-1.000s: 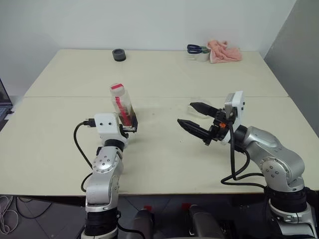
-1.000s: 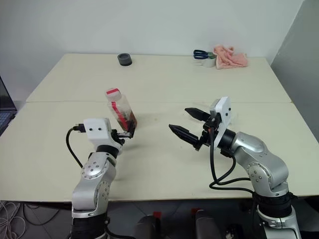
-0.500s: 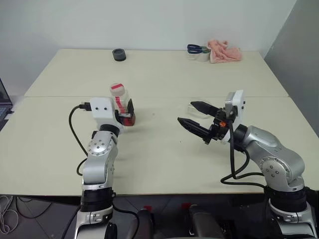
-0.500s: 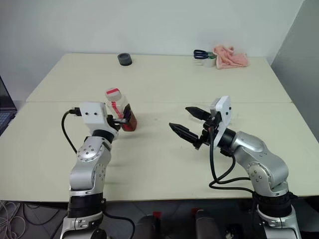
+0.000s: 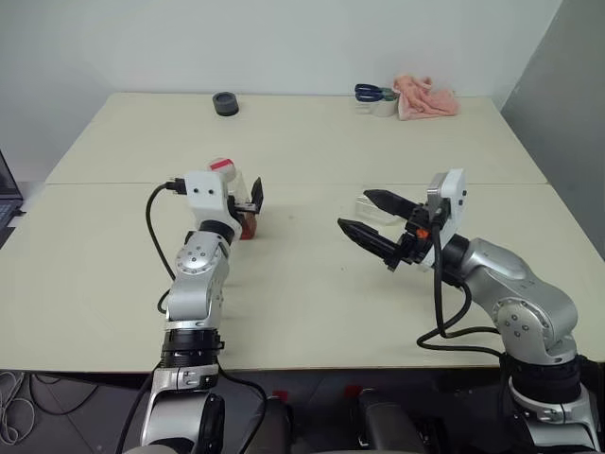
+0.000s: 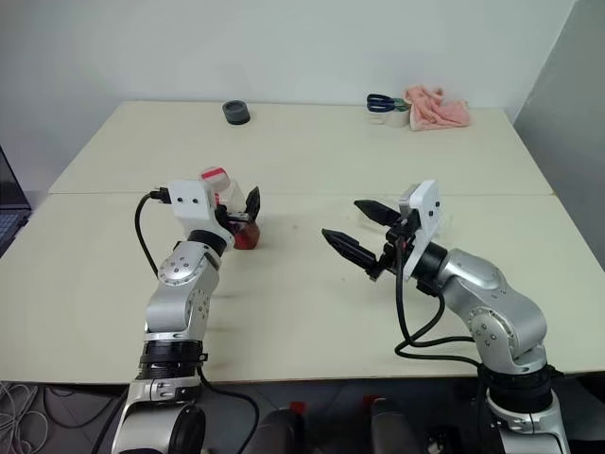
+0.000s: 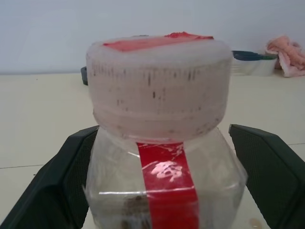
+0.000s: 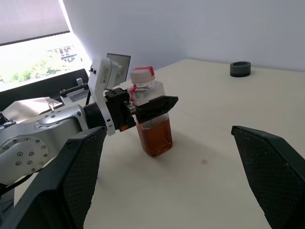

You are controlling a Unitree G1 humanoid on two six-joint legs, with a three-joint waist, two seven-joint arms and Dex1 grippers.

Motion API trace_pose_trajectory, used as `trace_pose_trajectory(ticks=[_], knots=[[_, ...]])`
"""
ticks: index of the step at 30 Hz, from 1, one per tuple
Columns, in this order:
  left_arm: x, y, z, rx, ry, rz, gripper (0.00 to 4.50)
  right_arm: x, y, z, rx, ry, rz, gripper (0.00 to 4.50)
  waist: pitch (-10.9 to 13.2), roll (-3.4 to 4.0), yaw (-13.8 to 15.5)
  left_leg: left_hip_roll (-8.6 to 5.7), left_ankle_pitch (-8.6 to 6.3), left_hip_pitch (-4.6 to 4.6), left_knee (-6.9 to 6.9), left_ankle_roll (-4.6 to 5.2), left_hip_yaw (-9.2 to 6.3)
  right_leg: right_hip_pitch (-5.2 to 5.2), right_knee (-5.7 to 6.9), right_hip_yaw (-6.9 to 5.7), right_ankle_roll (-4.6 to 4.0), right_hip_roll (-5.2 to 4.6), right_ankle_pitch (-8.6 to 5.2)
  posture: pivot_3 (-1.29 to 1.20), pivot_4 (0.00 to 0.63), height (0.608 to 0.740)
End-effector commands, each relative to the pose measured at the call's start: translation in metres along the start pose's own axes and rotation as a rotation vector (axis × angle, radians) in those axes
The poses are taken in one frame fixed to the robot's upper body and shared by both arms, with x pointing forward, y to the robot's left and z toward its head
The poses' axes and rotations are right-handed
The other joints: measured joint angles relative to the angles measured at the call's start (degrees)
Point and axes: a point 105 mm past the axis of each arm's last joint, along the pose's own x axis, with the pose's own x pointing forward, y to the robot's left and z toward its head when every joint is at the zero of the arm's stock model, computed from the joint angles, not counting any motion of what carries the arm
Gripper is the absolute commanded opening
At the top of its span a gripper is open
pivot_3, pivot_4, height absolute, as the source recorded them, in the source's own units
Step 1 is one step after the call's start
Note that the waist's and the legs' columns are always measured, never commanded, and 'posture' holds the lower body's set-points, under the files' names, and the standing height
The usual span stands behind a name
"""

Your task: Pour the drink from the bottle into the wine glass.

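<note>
The bottle (image 8: 151,125) — clear plastic, squarish body, wide ribbed neck, red label strip and a red-topped cap — is standing upright on the smooth cream table (image 5: 302,142). The amber-brown drink (image 8: 155,137) is filling its lower part. The left gripper (image 6: 242,210) is reaching around the bottle with its black fingers (image 7: 57,191) spread wide on both sides, not pressing it. The right gripper (image 5: 371,222) is hanging above the table well apart from the bottle, its pointed textured fingers standing wide and holding nothing. The wine glass (image 5: 364,201) is showing faintly just behind this gripper.
</note>
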Motion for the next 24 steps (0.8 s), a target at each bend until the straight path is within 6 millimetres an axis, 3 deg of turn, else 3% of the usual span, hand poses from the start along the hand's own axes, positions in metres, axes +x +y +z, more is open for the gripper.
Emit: trace_pose_trajectory(ticks=[1, 8, 16, 18, 24], knots=[[0.0025, 0.0029, 0.0182, 0.009, -0.072, 0.004, 4.48, -0.0036, 0.0051, 0.0138, -0.032, -0.047, 0.009, 4.5, 0.0, 0.0, 0.0, 0.0, 0.0, 0.0, 0.0, 0.0, -0.01, 0.0, 0.0, 0.0, 0.0, 0.0, 0.0, 0.0, 0.15, 0.74], [0.0019, 0.0056, 0.0195, 0.012, -0.083, 0.008, 4.48, -0.0038, 0.0041, 0.0143, -0.031, -0.048, 0.006, 4.5, 0.0, 0.0, 0.0, 0.0, 0.0, 0.0, 0.0, 0.0, -0.01, 0.0, 0.0, 0.0, 0.0, 0.0, 0.0, 0.0, 0.15, 0.74], [-0.0001, 0.0059, 0.0214, 0.0, -0.099, 0.009, 2.03, -0.004, 0.0025, 0.0135, -0.03, -0.047, -0.001, 4.5, 0.0, 0.0, 0.0, 0.0, 0.0, -0.01, 0.0, 0.0, -0.01, 0.0, 0.0, -0.01, 0.0, 0.0, 0.0, 0.0, 0.15, 0.74], [-0.0006, 0.0054, 0.0206, 0.0, -0.097, 0.008, 1.85, -0.0045, 0.0015, 0.0124, -0.03, -0.044, -0.005, 4.5, 0.0, 0.0, 0.0, 0.0, 0.0, -0.02, 0.0, 0.0, -0.02, 0.0, 0.0, -0.01, 0.0, 0.0, 0.0, 0.0, 0.15, 0.74], [0.0003, 0.0024, 0.0183, 0.013, -0.078, -0.002, 1.85, -0.0022, -0.0005, 0.0138, -0.048, -0.041, -0.015, 4.5, 0.0, 0.0, 0.0, 0.0, 0.0, -0.02, 0.0, 0.0, -0.02, -0.01, 0.0, -0.02, 0.0, 0.0, 0.0, 0.0, 0.15, 0.74]])
